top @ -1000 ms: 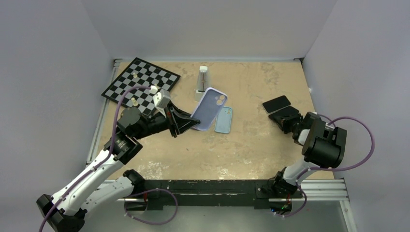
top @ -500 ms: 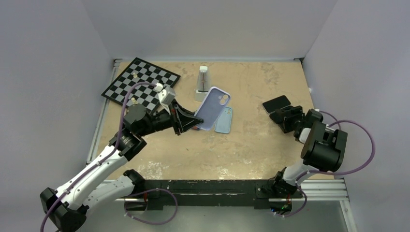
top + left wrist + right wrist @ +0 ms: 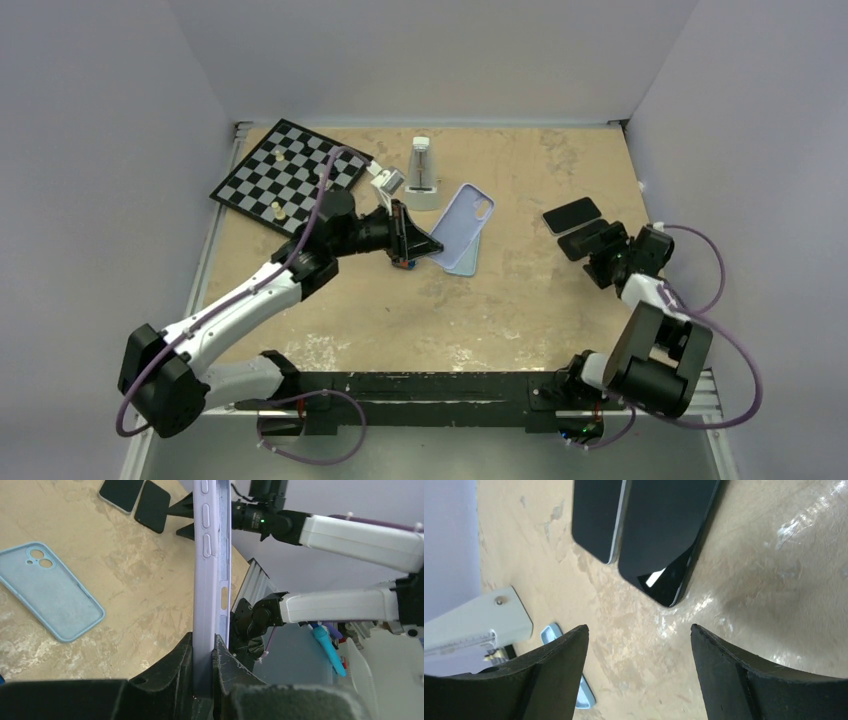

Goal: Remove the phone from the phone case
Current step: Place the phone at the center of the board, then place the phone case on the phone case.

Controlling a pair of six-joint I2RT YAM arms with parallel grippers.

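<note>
Lavender phone case is held up on its edge, clamped at its lower end between the closed jaws of the left gripper, near the middle of the tan table. In the left wrist view the case rises straight up out of the gripper, thin side towards the camera, with its side buttons showing. A light blue case lies flat on the table with its camera cutout facing up, just beside the held one; from above, only its near end shows past the lavender case. At the right side of the table, well apart from both cases, a black phone lies flat and bare, and a second black phone with a pale edge lies just beside it. The right gripper sits just short of the nearer phone with its jaws spread wide, holding nothing. In its wrist view the two dark fingers frame bare table, and both phones lie just beyond the tips. A chessboard with a few pieces sits in the far left corner, and a small white metronome stands near the far edge.
</note>
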